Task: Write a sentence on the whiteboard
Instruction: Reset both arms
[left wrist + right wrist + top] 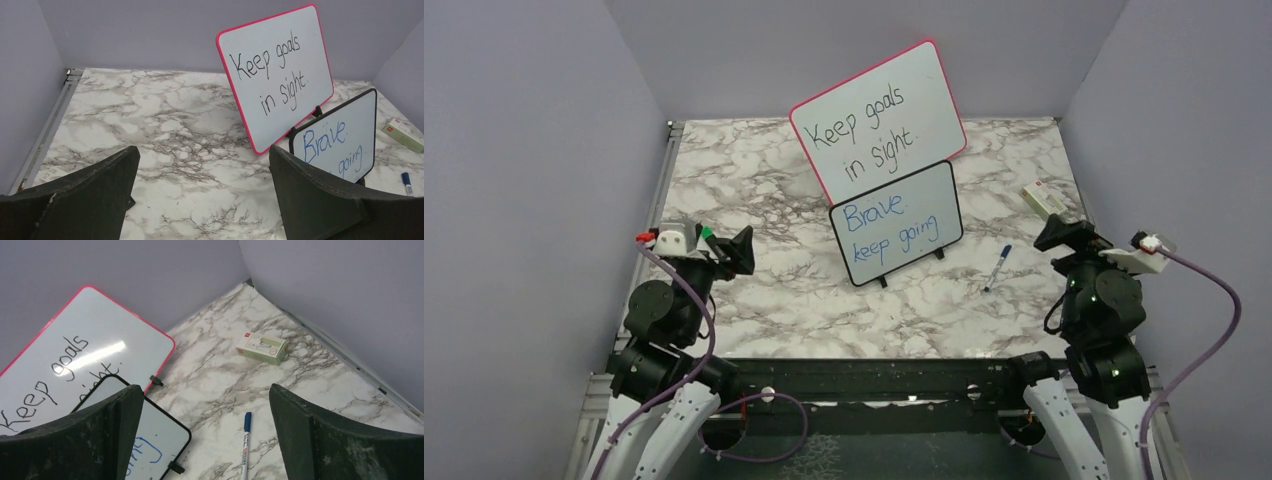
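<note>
Near the middle of the marble bench (754, 300), the whiteboard (896, 222) stood propped on its little black feet, tilted back, the top edge of its black frame overlapping the lower edge of the larger pink-framed board (879, 120) behind it. The sentence (889, 228), "Brave. keep going" in blue marker, filled its face. To its right a blue-capped marker (998, 267) lay flat on the bench, apart from the whiteboard's right edge, and a small box (1044, 198) lay farther back near the right wall. The left gripper (204, 150) hung over the near left of the bench, jaws spread wide with nothing between them, a broad run of bare marble separating it from the boards. The right gripper (206, 390) was likewise spread wide and held nothing, the marker lying on the bench just ahead of it.
</note>
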{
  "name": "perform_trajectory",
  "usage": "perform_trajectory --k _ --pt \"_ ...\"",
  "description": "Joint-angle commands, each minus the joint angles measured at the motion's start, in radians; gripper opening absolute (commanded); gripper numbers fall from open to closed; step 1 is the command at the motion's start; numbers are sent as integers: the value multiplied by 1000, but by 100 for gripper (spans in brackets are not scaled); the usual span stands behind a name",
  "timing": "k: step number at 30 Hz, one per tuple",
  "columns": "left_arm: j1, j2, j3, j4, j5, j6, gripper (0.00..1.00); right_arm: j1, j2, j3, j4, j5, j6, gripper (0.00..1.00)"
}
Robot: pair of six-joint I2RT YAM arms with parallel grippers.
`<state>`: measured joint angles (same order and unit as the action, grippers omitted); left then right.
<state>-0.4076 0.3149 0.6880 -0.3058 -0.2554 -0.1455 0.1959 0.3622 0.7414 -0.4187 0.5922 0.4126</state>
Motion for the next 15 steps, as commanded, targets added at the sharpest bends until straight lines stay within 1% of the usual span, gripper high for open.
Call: perform_trajectory --k 1,6,8,12,15 --pt "4 -44 30 -13 -61 -37 99 -5 -84 24 -76 5 -112 100" --pt "4 -112 -7 16 -110 -71 99 -6 -228 -31 -25 -21 -214 100" --pt "4 -160 -32 39 -130 -94 99 -6 -270 -52 -18 -27 -227 100" --pt "4 -268 -77 75 -129 -84 99 -6 -315 -109 31 -29 -249 100" --pt "6 -310 -91 76 -123 -80 99 -5 -323 -123 47 -49 -254 100"
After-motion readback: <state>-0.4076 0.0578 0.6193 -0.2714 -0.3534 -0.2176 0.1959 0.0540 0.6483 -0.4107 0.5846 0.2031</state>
